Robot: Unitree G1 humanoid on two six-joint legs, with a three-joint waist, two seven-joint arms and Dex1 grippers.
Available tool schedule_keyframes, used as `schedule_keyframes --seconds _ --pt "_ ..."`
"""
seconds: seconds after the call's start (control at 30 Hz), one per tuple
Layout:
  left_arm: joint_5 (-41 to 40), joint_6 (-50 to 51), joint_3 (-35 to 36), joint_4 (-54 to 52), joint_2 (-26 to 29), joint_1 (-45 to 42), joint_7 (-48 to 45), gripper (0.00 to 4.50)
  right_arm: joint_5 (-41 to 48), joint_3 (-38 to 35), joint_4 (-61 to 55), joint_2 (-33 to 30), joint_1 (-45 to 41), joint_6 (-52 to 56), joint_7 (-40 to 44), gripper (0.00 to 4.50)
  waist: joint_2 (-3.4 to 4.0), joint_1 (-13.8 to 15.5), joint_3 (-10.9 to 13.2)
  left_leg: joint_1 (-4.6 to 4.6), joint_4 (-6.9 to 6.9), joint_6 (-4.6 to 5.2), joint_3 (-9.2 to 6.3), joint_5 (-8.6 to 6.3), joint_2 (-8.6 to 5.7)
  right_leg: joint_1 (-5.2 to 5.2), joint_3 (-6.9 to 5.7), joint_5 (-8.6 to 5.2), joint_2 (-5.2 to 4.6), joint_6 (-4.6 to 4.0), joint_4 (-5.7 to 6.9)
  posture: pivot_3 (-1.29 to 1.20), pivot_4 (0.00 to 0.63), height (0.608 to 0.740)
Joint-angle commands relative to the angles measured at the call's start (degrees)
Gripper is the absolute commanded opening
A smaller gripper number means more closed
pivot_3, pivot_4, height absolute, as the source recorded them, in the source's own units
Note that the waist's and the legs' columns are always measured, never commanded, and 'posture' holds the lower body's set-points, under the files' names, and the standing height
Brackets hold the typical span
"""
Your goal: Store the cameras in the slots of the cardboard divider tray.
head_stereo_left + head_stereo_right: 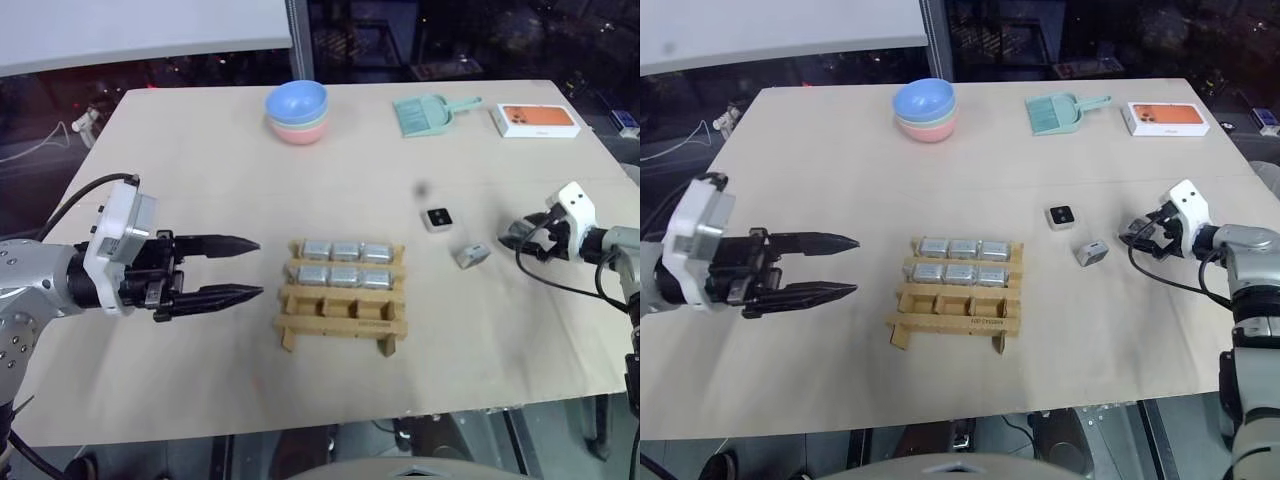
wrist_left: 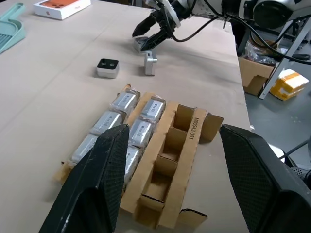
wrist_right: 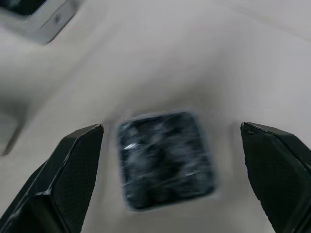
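The cardboard divider tray (image 1: 340,322) sits mid-table. Its two far rows hold several silver cameras (image 1: 345,265); the three slots of the near row are empty. My left gripper (image 1: 258,267) hovers open and empty to the tray's left, pointing at it, and its wrist view looks over the tray (image 2: 194,131). To the tray's right lie three loose cameras. One camera (image 1: 438,219) lies lens-face up, and a second camera (image 1: 471,255) is tilted. A dark-faced third camera (image 3: 165,158) rests on the table between the open fingers of my right gripper (image 1: 508,237), not gripped.
Stacked blue, green and pink bowls (image 1: 297,110) stand at the back. A teal dustpan (image 1: 430,113) and a white-and-orange box (image 1: 537,119) lie at the back right. The table's right edge runs close behind my right arm.
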Motion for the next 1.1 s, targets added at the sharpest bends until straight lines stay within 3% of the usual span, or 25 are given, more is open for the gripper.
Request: schedule_keyframes --seconds 0.03,0.17,0.27,0.4,0.57,0.67,0.8,1.0,1.1 --pt "-0.98 -0.17 2.83 -1.54 0.42 -1.3 0.95 3.06 -0.36 -0.3 0.24 -1.24 -1.38 0.2 3.16 4.5 0.03 -0.01 0.02 0.01 0.01 0.0 -0.01 0.0 0.0 0.0 0.02 0.0 -0.01 0.0 0.01 0.0 0.15 0.74" --pt "-1.6 -0.7 2.41 -1.08 -0.72 -2.67 1.36 3.06 -0.46 -1.13 1.1 -1.27 -1.69 0.0 3.63 4.5 0.03 -0.03 0.01 0.06 0.01 0.0 -0.02 0.0 0.0 0.01 0.02 0.0 0.01 0.0 0.03 0.0 0.15 0.74" --pt "-1.74 -0.31 2.16 -0.69 -0.77 -2.82 1.23 3.07 -0.35 -1.52 1.11 -1.12 -1.68 -0.35 3.57 3.62 0.03 -0.03 0.02 0.05 0.01 0.0 -0.03 0.0 0.0 0.01 0.02 0.0 0.01 0.0 0.03 0.0 0.15 0.74" --pt "-1.14 -0.47 1.96 0.03 -0.45 -2.42 0.37 3.07 -0.1 -1.84 0.46 -1.05 -1.34 -0.46 3.69 1.97 0.03 -0.05 0.02 0.05 0.01 -0.01 -0.02 0.0 0.0 0.01 0.02 0.01 0.01 0.01 0.03 0.0 0.15 0.74" --pt "-6.16 2.5 -0.15 -0.78 -3.52 -4.3 3.64 3.07 2.15 -2.79 -7.78 -0.41 0.17 0.61 4.03 1.98 0.04 -0.03 0.02 0.05 0.01 -0.01 -0.03 0.0 0.0 0.01 0.02 0.01 0.01 0.01 0.04 0.0 0.15 0.74" --pt "-9.04 5.01 -2.89 -1.5 -8.06 -5.9 10.68 3.07 5.58 -2.2 -24.23 1.98 2.24 3.68 3.85 1.98 0.13 -0.22 0.07 0.06 0.01 -0.01 -0.13 0.0 0.02 0.0 0.08 0.13 0.0 0.22 0.06 0.0 0.15 0.74" --pt "-12.13 8.19 -5.92 -2.61 -12.73 -7.27 18.32 3.07 2.13 2.52 -42.65 3.51 3.92 6.53 -0.43 1.98 0.14 -0.07 0.08 0.06 0.02 -0.01 -0.22 0.0 0.07 -0.02 0.04 0.15 0.04 0.25 0.14 0.0 0.15 0.74" --pt "-14.91 13.34 -10.23 -0.97 -15.06 -9.56 24.0 3.07 -8.23 10.12 -54.88 5.89 5.14 -8.37 -5.5 1.98 0.11 0.52 0.08 0.01 0.05 -0.02 -0.22 0.01 -0.01 0.0 -0.02 0.15 -0.01 0.24 0.1 0.0 0.15 0.74" --pt "-11.61 12.62 -12.96 0.7 -17.6 -11.09 27.4 3.07 -13.79 14.44 -59.12 7.19 5.03 -14.28 -7.82 1.98 0.11 0.45 0.08 0.0 0.06 -0.04 -0.22 0.02 -0.04 0.0 -0.01 0.15 -0.04 0.23 0.07 0.0 0.15 0.74"
